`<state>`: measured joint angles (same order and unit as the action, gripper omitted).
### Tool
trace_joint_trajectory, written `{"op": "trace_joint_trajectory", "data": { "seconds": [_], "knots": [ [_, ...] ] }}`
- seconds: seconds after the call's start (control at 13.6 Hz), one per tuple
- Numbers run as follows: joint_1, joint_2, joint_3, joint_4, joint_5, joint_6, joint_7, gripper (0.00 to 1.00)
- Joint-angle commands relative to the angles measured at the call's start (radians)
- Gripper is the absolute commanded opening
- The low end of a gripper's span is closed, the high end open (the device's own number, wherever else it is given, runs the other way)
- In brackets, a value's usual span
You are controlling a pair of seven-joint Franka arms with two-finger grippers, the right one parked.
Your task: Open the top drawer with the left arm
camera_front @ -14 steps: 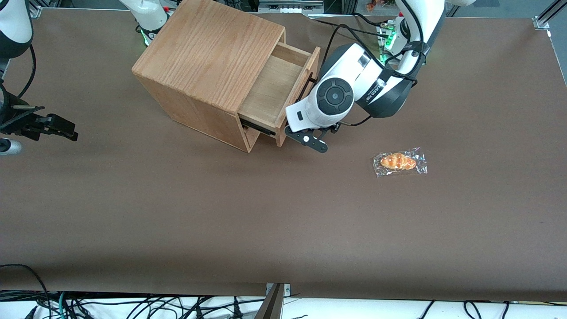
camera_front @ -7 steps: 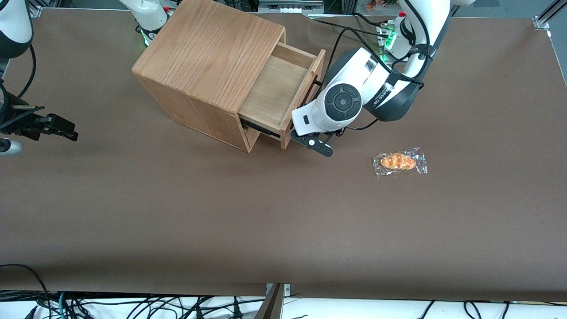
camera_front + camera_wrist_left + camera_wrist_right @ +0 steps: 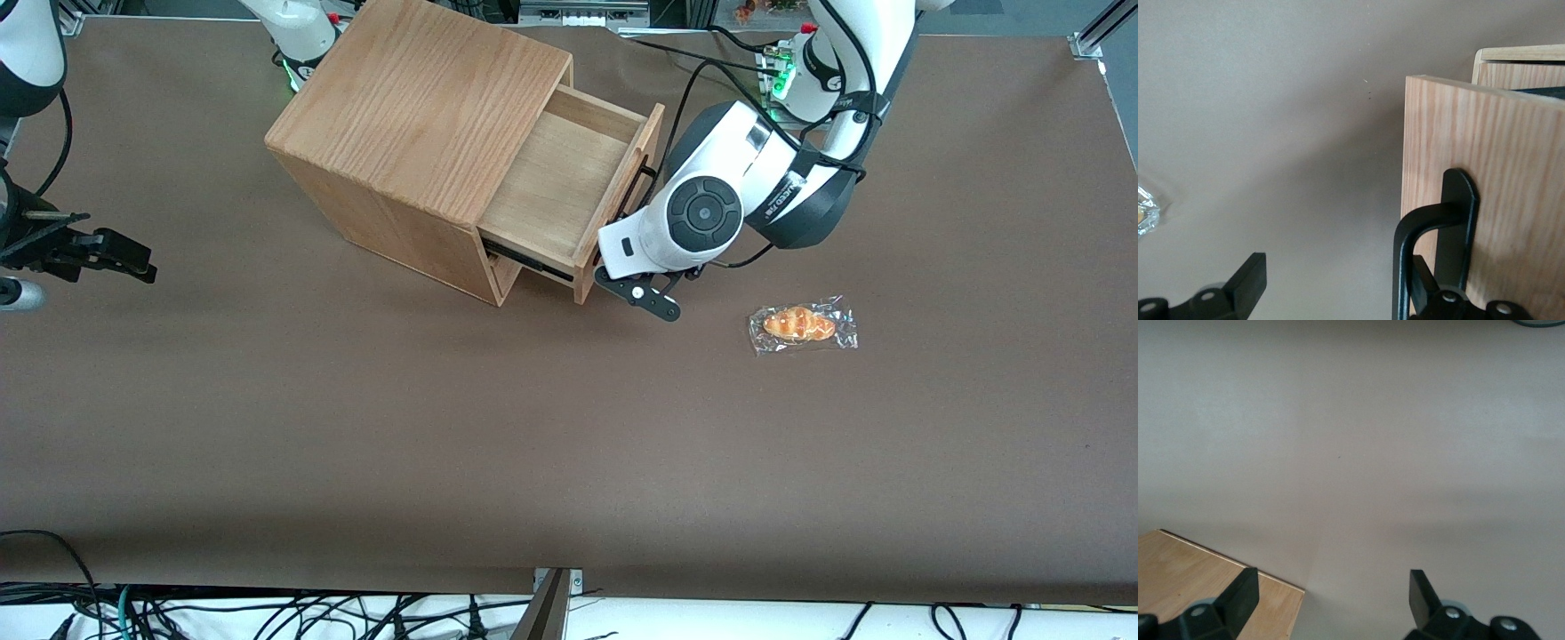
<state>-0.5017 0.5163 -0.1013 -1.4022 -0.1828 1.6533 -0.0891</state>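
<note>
My wrist view shows my gripper [image 3: 1331, 293] spread wide, one finger hooked inside the handle [image 3: 1431, 247]; the top drawer [image 3: 569, 182] has slid farther out.

Brown table [image 3: 1358, 440], light wooden cabinet corner [image 3: 1198, 580], two black fingertips [image 3: 1241, 590]

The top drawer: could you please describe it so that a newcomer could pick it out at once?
Find the oak cabinet on the brown table. The top drawer juts out of it toward the working arm's end, showing bare wood inside. Its thin black bar handle, where the gripper hooks, sets it apart.
</note>
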Motion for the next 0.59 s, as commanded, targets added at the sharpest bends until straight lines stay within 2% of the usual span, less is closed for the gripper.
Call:
{"op": "trace_joint_trajectory", "data": {
  "seconds": [0.0, 0.51],
  "knots": [
    [0.015, -0.042, 0.006, -0.029, 0.089, -0.033, 0.049, 0.92],
    [0.014, -0.065, 0.002, -0.024, 0.074, -0.058, 0.048, 0.93]
  ]
}}
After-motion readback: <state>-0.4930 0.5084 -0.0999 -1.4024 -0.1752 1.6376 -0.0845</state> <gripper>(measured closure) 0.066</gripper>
